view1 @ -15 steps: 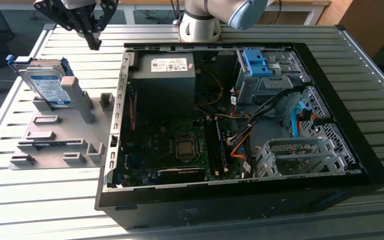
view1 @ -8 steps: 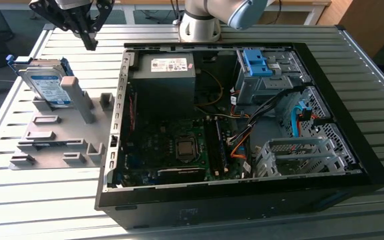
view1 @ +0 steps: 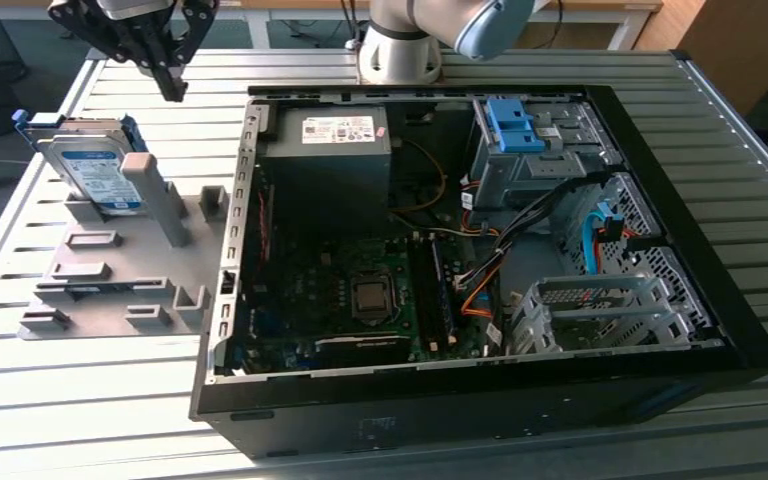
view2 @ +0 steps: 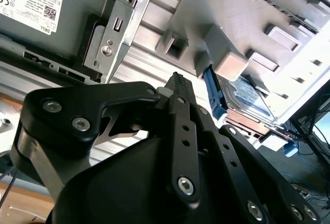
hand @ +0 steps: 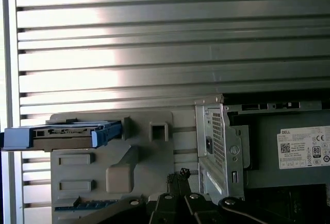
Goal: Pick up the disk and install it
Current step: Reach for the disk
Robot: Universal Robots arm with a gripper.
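Silver-metal disk (view1: 97, 168) in its blue carrier stood on edge in the grey fixture (view1: 131, 290) on the bench (view1: 77, 400), at the exterior view's left of the open computer case (view1: 491, 425). The tool (view1: 171, 88) hung near the disk without touching it, its fingers closed together on nothing.

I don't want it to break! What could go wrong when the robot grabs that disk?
The disk stands on edge in the grey holder, close beside a grey post; the gripper, jaws shut nearby, might bump either and tip the disk. Loose cables inside the computer case could snag it during installing.
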